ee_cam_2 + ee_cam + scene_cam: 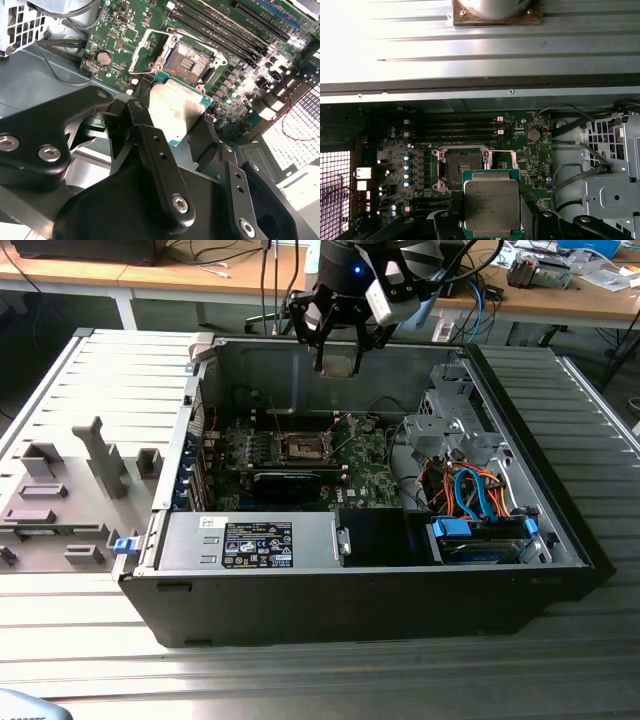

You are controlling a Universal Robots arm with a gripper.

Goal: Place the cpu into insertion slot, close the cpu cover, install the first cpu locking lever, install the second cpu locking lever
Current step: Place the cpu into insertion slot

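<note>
Second wrist view, closest to the lens: black gripper (170,122) clamped on the cpu (177,110), one finger (150,145) against each of two opposite edges, flat silvery top turned to the camera, green rim around it. Holds the chip in the air, apart from the board, not yet seated. Just past it, the insertion slot (191,60), bare, contact field exposed, with the cpu cover (141,50) tilted up and open at one side. Around the slot, green motherboard (120,30), a round coin battery (103,58) and long memory slots (220,30) running beside the socket. Same arrangement in the first wrist view: chip between the fingers, open socket beyond, then the memory slots, then the grey wall of the computer case (470,104). In the exterior view, hangs high over the open case, well above the board, with a metal drive cage (450,425) and orange and blue cables (475,490) toward the exterior view's right. Farther out, a slatted metal table (300,680) under the case and a grey fixture tray (60,500) at the exterior view's left, with wooden desks (200,275) behind.
</note>
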